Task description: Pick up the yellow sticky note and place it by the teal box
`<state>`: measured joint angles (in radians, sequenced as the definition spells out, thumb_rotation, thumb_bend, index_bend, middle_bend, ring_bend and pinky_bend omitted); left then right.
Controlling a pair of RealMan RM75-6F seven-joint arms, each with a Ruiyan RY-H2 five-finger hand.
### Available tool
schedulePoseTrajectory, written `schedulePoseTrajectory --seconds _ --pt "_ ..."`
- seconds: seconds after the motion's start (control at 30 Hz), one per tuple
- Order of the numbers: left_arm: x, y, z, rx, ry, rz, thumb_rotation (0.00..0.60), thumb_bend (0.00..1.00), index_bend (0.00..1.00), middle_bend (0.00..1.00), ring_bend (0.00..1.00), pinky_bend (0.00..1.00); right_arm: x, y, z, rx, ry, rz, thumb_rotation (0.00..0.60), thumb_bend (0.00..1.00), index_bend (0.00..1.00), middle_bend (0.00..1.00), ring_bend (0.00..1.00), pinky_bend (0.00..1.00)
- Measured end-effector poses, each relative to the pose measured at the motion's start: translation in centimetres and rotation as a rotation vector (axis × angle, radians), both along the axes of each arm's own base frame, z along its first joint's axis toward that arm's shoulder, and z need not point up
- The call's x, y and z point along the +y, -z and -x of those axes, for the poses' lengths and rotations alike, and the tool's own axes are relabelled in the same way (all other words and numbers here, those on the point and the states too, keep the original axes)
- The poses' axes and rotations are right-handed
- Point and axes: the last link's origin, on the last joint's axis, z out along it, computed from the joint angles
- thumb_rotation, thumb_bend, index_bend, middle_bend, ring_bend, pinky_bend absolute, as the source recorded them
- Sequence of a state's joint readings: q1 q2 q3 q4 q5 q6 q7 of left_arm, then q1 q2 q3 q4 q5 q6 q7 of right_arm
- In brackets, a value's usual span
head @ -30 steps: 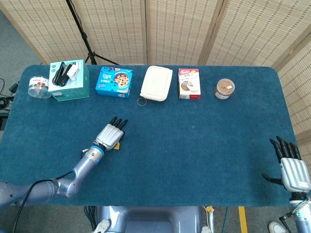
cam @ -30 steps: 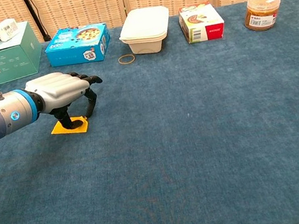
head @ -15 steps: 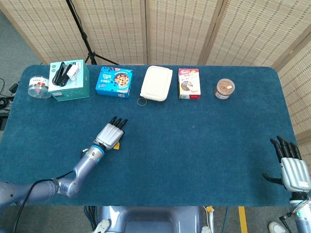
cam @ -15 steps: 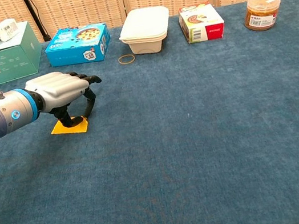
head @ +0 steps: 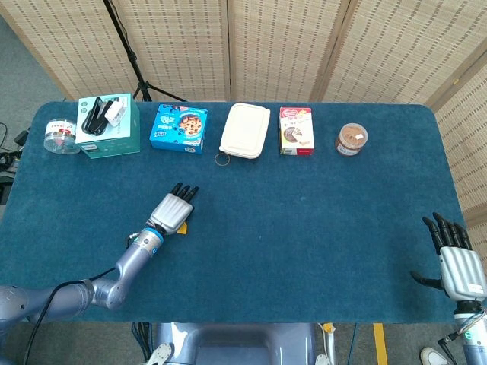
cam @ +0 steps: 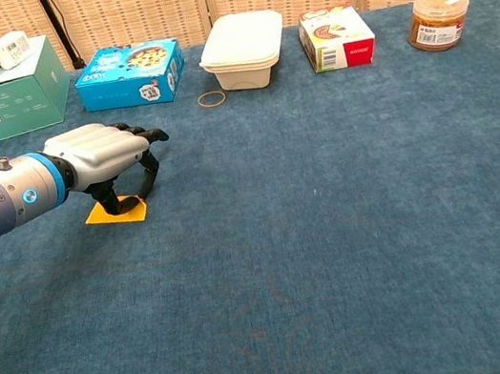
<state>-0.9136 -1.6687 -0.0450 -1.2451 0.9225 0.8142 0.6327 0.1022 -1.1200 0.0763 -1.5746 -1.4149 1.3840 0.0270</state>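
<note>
One flat yellow paper sticky note lay on the blue felt table, under the left hand, whose fingertips pressed its top; not lifted. Right hand idle, fingers spread. Risk: thin paper could slide or crease. One teal cardboard box, well apart.

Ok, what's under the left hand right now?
The yellow sticky note lies flat on the table beneath the left hand, whose fingertips reach down onto it. In the head view the hand covers nearly all of the note, so only an edge shows.
</note>
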Motion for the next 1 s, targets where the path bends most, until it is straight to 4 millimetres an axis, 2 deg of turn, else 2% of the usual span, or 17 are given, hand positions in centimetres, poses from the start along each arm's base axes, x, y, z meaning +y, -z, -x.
schedulePoseTrajectory --seconds 0.17,0.4,1.0 --pt "-0.1 0.1 0.1 0.000 0.002 0.003 0.600 0.55 0.61 0.00 0.00 0.00 0.0 -0.1 0.0 -0.003 0.000 0.001 0.600 0.00 0.00 0.00 0.00 0.00" --pt "-0.1 -0.3 0.4 -0.002 0.005 -0.002 0.600 0.56 0.62 0.00 0.00 0.00 0.0 -0.1 0.0 -0.005 -0.003 -0.001 0.600 0.00 0.00 0.00 0.00 0.00" --pt "-0.2 -3.7 3.6 -0.028 -0.024 -0.005 0.600 0.56 0.62 0.00 0.00 0.00 0.1 0.3 -0.2 0.003 -0.004 -0.012 0.600 0.00 0.00 0.00 0.00 0.00"
